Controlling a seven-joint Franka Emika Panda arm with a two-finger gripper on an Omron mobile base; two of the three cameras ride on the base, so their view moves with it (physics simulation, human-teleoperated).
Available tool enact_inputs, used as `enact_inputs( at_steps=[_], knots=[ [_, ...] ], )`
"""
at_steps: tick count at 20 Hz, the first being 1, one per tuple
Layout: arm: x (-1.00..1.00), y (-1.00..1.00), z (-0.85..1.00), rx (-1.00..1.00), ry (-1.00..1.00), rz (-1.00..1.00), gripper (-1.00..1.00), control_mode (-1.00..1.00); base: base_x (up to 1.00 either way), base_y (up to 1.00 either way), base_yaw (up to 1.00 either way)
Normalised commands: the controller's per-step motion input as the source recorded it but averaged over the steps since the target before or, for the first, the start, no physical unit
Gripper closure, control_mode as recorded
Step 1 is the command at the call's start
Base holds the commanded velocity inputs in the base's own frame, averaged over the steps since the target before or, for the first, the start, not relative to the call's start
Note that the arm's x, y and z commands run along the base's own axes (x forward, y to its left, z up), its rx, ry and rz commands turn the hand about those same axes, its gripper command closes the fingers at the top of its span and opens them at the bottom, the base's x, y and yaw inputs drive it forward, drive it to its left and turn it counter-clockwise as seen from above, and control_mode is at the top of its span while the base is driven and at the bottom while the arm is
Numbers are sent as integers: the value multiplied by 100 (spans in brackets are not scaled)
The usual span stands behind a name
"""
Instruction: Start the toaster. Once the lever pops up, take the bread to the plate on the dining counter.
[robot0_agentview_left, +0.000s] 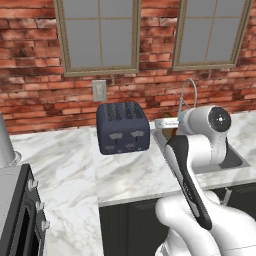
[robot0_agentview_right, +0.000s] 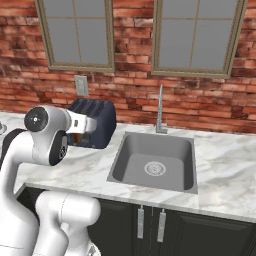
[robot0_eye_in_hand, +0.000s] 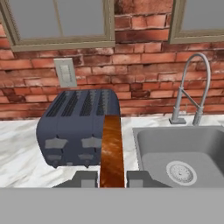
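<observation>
Bread (robot0_eye_in_hand: 112, 151), one slice, stands edge-on, clenched between the end effector (robot0_eye_in_hand: 112, 179) fingers, lifted in front of one navy toaster (robot0_eye_in_hand: 78, 129) on the marble desk (robot0_agentview_left: 135, 175). Hand view: four slots, one faucet (robot0_eye_in_hand: 192, 87). Right base view: one sink (robot0_agentview_right: 155, 162), two windows (robot0_agentview_right: 75, 32).
</observation>
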Motion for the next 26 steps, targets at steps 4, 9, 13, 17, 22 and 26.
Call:
enact_inputs(
  at_steps=[4,9,13,17,22,26],
  knots=[
    [-12,0,0,0,0,0,100,-100,0,0,0],
    [-2,0,0,0,0,0,100,-100,0,0,0],
    [0,0,0,0,0,0,100,-100,0,0,0],
    [-10,-4,0,0,0,0,100,-100,0,0,0],
    [-16,-20,0,0,0,0,100,-100,0,0,0],
    [-16,-18,0,0,0,0,100,-100,0,0,0]
  ],
)
